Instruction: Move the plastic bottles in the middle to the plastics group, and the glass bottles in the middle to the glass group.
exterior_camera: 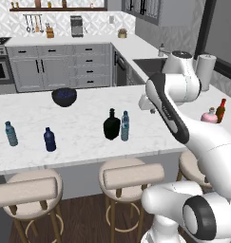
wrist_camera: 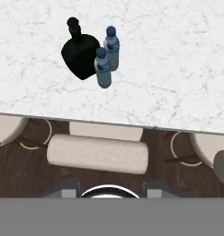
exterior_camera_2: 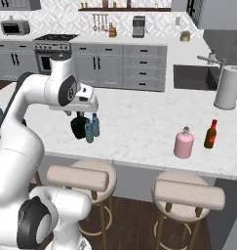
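Note:
Two slim pale blue-grey plastic bottles (wrist_camera: 112,48) (wrist_camera: 103,68) stand side by side mid-counter, touching the squat black glass flask (wrist_camera: 79,53) on their left; the same cluster appears as bottles (exterior_camera: 125,126) and flask (exterior_camera: 111,126). My gripper (wrist_camera: 111,189) hangs open and empty above the counter's front edge, well clear of them, gripper (exterior_camera_2: 75,114). The plastics group is at the left: a teal bottle (exterior_camera: 11,134) and a navy bottle (exterior_camera: 50,139). The glass group is at the right: a pink bottle (exterior_camera_2: 183,143) and a red-brown bottle (exterior_camera_2: 210,134).
A dark bowl (exterior_camera: 64,96) sits behind the plastics group. A white paper-towel roll (exterior_camera_2: 226,88) stands by the sink (exterior_camera_2: 195,77) at the back right. Padded stools (wrist_camera: 97,153) line the counter's front edge below the hand.

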Tool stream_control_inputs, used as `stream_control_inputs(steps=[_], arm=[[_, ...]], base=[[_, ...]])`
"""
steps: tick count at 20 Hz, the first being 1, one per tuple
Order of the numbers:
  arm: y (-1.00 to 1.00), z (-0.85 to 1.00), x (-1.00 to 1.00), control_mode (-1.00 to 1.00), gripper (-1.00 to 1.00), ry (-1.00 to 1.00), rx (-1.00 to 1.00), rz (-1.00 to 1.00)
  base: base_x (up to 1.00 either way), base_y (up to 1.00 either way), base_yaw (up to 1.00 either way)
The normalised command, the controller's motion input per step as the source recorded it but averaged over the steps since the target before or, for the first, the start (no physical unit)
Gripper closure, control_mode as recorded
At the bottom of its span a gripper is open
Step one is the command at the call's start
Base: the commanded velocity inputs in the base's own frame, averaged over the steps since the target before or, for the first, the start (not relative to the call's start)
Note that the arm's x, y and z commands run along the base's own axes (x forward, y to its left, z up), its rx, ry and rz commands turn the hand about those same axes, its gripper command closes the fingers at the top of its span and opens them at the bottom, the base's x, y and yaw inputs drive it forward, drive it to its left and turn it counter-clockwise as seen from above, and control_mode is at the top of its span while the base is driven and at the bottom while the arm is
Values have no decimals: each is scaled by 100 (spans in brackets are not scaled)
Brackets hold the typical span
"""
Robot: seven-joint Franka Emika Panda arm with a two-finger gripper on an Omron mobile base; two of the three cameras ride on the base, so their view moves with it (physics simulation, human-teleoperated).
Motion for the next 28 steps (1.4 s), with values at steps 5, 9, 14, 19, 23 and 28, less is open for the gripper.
stream_control_inputs(steps=[5, 9, 14, 19, 23, 28], arm=[[-1, -1, -21, -100, -100, 0, 0, 0], [30, -23, -18, -100, -100, -1, -2, 0], [41, -67, 49, -100, -100, -16, 0, -2], [12, -28, 67, -100, -100, -18, 0, -1], [0, 0, 71, -100, -100, -4, 0, 0], [0, -14, 57, -100, -100, 0, 0, 0]], base=[[0, 0, 0], [0, 0, 0], [0, 0, 0], [0, 0, 0], [0, 0, 0], [0, 0, 0]])
